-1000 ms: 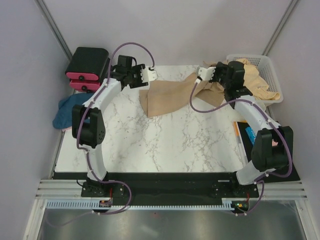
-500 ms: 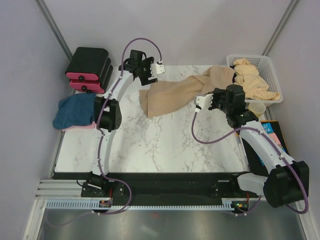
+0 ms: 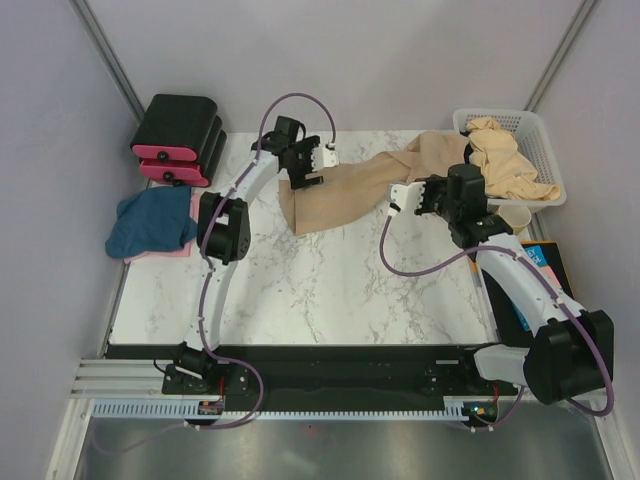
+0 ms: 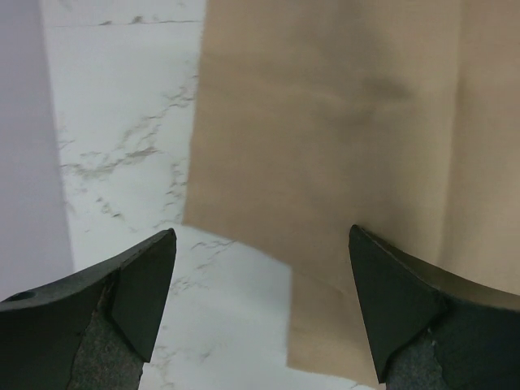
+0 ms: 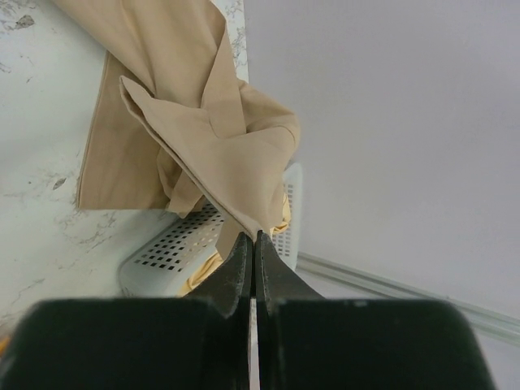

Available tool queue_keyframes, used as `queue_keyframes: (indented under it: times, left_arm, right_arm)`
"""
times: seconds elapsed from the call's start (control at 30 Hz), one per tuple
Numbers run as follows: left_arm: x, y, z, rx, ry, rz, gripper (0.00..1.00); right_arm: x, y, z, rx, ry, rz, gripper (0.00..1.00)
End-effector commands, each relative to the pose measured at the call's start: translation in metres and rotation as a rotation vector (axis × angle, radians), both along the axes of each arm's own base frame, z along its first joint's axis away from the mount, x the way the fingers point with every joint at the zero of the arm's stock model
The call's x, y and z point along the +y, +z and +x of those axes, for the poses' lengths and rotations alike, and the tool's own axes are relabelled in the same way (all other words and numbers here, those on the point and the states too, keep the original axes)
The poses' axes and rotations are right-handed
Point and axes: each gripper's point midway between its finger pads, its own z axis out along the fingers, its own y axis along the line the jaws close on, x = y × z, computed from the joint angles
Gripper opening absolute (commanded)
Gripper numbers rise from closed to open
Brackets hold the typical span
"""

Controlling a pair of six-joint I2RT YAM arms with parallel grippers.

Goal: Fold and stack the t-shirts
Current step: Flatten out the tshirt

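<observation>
The left gripper (image 4: 262,244) is hovering wide open over the tan t-shirt (image 3: 340,195) on the table (image 3: 330,285); the right gripper (image 5: 250,237) is pinching its fold near the basket (image 3: 540,124).

Mesh basket (image 3: 535,120) back R, blk/pink boxes (image 3: 178,135) back L

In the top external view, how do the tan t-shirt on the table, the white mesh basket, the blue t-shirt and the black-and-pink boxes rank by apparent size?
1. tan t-shirt
2. white mesh basket
3. blue t-shirt and black-and-pink boxes: these look about alike, so I do not rank them.
</observation>
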Motion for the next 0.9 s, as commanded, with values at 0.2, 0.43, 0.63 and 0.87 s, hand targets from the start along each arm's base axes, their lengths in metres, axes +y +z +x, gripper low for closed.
queue_keyframes:
  times: [0.2, 0.43, 0.63, 0.87]
  left_arm:
    - [-0.013, -0.014, -0.059, 0.163, -0.068, 0.036, 0.89]
    - [0.001, -0.013, -0.144, 0.396, -0.091, 0.074, 0.78]
    - [0.029, -0.008, -0.240, 0.545, -0.096, 0.113, 0.74]
    - [0.031, 0.037, -0.200, 0.392, 0.134, -0.031, 0.72]
  right_arm:
    - [0.010, 0.046, 0.022, -0.103, 0.005, 0.047, 0.00]
    - [0.012, 0.060, 0.018, -0.113, 0.017, 0.059, 0.00]
    - [0.010, 0.060, 0.001, -0.100, 0.023, 0.073, 0.00]
    - [0.013, 0.045, -0.003, -0.066, 0.033, 0.088, 0.00]
